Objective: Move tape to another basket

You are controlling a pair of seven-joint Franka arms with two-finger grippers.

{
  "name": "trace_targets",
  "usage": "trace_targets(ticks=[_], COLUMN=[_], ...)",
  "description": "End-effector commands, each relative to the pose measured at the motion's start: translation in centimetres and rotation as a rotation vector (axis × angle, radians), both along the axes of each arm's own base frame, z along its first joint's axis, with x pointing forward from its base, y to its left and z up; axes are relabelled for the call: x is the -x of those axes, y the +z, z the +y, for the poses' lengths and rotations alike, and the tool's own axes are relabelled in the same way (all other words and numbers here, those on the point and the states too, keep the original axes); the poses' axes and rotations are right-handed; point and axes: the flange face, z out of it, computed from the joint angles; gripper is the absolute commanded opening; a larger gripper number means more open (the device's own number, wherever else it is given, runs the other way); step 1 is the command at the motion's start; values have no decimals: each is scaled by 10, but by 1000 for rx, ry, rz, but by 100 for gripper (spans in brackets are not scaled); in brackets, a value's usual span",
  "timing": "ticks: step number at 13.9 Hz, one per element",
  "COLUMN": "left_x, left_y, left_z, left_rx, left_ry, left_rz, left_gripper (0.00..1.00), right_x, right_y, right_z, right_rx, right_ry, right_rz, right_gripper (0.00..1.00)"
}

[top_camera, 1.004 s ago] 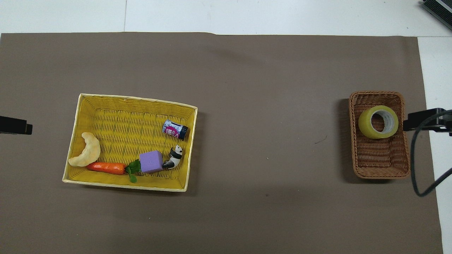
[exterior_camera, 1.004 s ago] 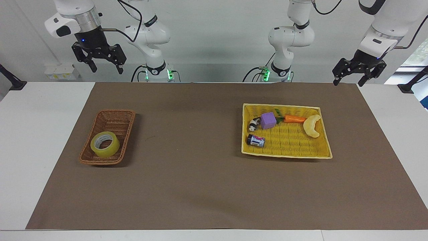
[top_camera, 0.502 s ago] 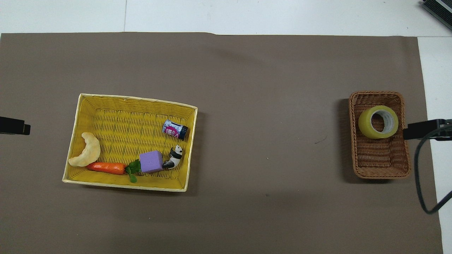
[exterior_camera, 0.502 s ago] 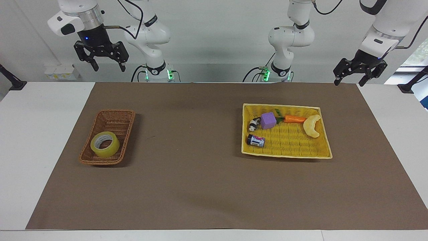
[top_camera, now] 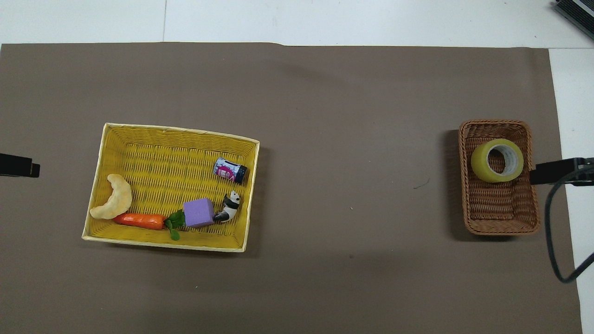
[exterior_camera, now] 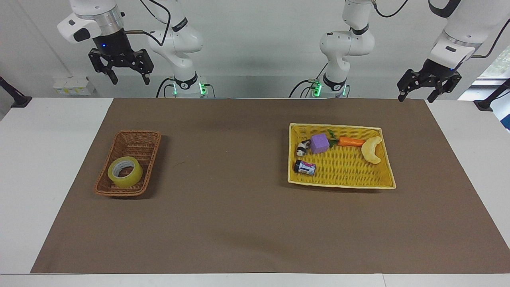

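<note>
The yellow tape roll [exterior_camera: 125,172] lies in the narrow brown wicker basket [exterior_camera: 137,133] toward the right arm's end of the table, in the half of the basket farther from the robots. It also shows in the overhead view [top_camera: 497,160], inside the basket [top_camera: 494,123]. My right gripper [exterior_camera: 129,79] is open and empty, raised high over the right arm's end of the table, close beside the basket as seen from overhead. My left gripper [exterior_camera: 416,95] is open and empty, raised over the mat's edge at the left arm's end.
A wide yellow woven tray basket [exterior_camera: 334,126] stands toward the left arm's end. It holds a purple cube [exterior_camera: 319,143], a carrot [exterior_camera: 350,141], a pale croissant [exterior_camera: 371,150], a panda figure [exterior_camera: 301,148] and a small can [exterior_camera: 305,168]. A brown mat [exterior_camera: 231,207] covers the table.
My right gripper has shifted very slightly sideways over the last second. The left gripper, the tape and both baskets have not moved.
</note>
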Motion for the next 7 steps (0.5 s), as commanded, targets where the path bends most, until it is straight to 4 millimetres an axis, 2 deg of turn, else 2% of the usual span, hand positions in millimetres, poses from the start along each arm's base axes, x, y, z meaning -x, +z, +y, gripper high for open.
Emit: trace_targets(ticks=[1,5,7], left_x=[0,0,0], left_y=[3,3,3], left_z=[2,2,1], left_rx=[7,7,9], left_ry=[-11,-11,-11], left_rz=[12,12,12], left_gripper=[100,100,100], right_x=[14,16,9], right_y=[-4,-3,-2], right_z=[-3,-3,-4], right_rx=[1,-3,-4], right_ry=[12,-4,-7], right_rz=[12,9,-14], right_gripper=[100,100,100])
